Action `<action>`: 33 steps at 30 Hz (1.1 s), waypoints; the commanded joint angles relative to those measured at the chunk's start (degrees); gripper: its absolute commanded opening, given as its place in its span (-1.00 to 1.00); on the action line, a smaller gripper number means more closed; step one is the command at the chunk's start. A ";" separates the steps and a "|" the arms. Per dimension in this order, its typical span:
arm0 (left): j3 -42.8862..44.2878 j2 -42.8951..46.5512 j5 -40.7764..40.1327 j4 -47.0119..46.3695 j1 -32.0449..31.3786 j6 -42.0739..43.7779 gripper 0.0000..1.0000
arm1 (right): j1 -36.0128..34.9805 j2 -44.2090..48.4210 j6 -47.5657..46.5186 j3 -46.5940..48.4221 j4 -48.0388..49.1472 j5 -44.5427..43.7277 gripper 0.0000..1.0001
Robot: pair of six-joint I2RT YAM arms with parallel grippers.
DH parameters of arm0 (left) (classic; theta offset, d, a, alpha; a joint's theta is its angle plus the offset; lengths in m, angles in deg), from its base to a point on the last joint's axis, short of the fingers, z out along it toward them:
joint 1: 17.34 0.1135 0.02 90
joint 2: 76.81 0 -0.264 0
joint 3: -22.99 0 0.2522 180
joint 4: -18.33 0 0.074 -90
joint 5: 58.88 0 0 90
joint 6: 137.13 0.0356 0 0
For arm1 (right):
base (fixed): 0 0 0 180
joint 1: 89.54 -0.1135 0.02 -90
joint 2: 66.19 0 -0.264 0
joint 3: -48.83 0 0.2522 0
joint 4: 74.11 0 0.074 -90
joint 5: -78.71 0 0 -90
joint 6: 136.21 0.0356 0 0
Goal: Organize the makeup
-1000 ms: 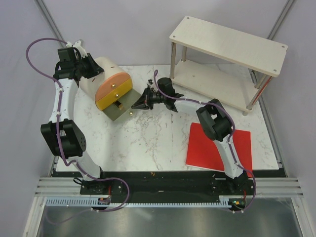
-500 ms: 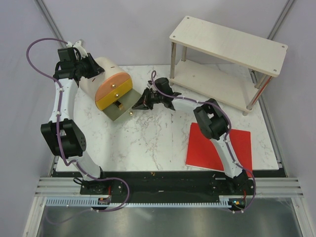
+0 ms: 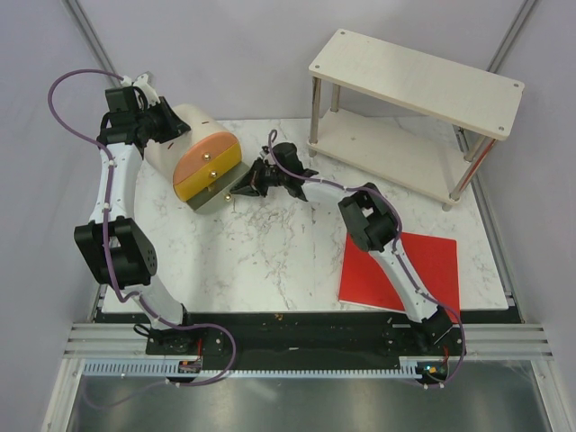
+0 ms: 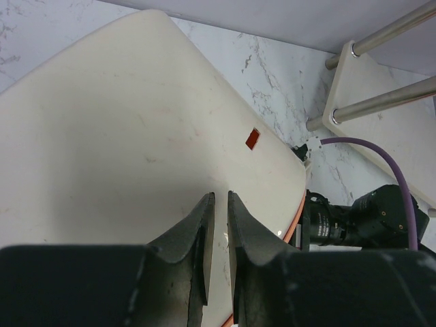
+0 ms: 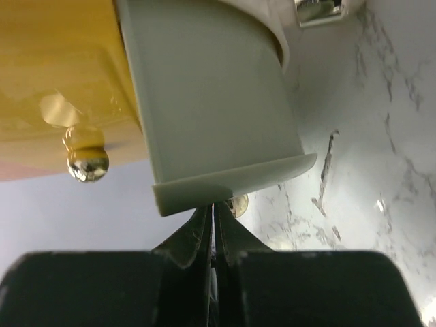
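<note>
A small gold item, likely makeup, lies in the grey drawer. The round-lidded case (image 3: 193,148) has a cream body and an orange-yellow front, and its grey bottom drawer (image 3: 214,196) sticks out a little. My right gripper (image 3: 241,187) is shut, its tips against the drawer's front lip. In the right wrist view the gripper (image 5: 213,206) meets the drawer (image 5: 211,109) just left of a gold knob (image 5: 238,204). My left gripper (image 3: 171,124) rests on the case's top. In the left wrist view the gripper (image 4: 220,197) is nearly shut on nothing, over the cream top (image 4: 122,136).
A two-level wooden shelf (image 3: 414,81) stands at the back right, its legs close behind the right arm. A flat red sheet (image 3: 396,270) lies at the front right under the right arm. A second gold knob (image 5: 87,163) sits on the yellow front.
My right gripper has moved left with the grey drawer ahead of it, and the drawer now sticks out less. The left arm has not moved.
</note>
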 commanded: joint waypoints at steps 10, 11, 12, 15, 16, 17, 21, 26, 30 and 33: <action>-2.78 -2.94 -1.10 10.46 -0.27 1.59 -0.55 | -1.92 -10.81 20.63 14.02 16.76 -10.76 -0.77; -2.79 -2.94 -1.02 10.46 -0.27 1.58 -0.55 | -1.83 -10.81 20.98 13.85 16.94 -11.11 -0.74; -2.79 -2.85 -0.84 10.54 -0.27 1.58 -0.55 | -1.83 -10.81 21.07 13.67 17.63 -12.16 -0.73; -2.79 -2.85 -0.67 10.54 -0.27 1.58 -0.55 | -2.01 -11.60 22.38 14.02 18.51 -13.31 -0.69; -2.79 -2.76 -0.58 10.46 -0.27 1.58 -0.55 | -1.92 -11.78 22.74 14.55 18.69 -13.31 -0.68; -2.79 -2.76 -0.66 10.46 -0.27 1.58 -0.55 | -1.92 -11.95 23.09 14.72 18.87 -13.14 -0.64; -2.70 -2.41 -0.58 10.46 -0.27 1.58 -0.55 | -1.40 -10.21 24.50 11.40 23.42 -12.70 -0.57; -2.87 -0.57 -0.84 10.54 -0.27 1.58 -0.54 | 0.80 -4.06 22.40 0.60 26.69 -9.01 -0.52; -3.31 2.59 -1.19 10.19 -0.27 1.50 -0.53 | 3.34 7.34 14.15 -12.39 22.85 -6.28 -0.49; -3.75 6.18 -1.37 9.84 -0.35 1.50 -0.48 | 4.84 15.16 3.96 -17.42 14.09 -5.05 -0.46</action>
